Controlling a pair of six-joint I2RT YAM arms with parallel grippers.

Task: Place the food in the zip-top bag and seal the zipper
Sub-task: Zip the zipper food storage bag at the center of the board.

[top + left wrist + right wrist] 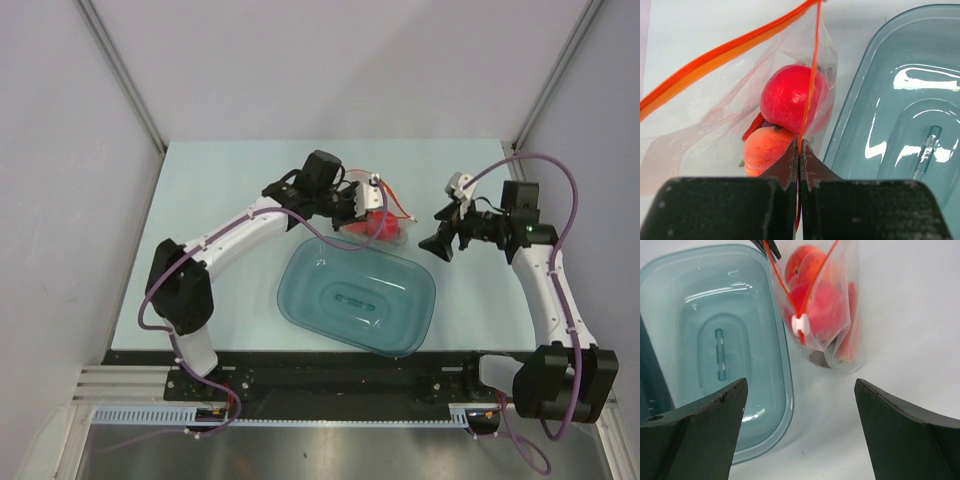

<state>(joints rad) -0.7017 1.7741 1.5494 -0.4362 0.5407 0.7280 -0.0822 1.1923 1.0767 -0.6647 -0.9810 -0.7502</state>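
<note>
Nearest the bases: teal tub (300, 290), lying flat on the table (200, 180). Just beyond tub's far rim: zip-top bag (380, 225), standing up, red apple (790, 97) and orange round fruit (767, 150) inside. Also past that far rim: left gripper (799, 150), pinched tight on the bag's zipper (715, 57). Off tub's far-right corner: right gripper (440, 232), spread wide, gripping nothing, facing the bag's white slider (801, 325). Zipper strips spreading in a V from that slider, mouth unsealed.

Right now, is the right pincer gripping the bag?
No, the right pincer is open and stands clear of the bag.
</note>
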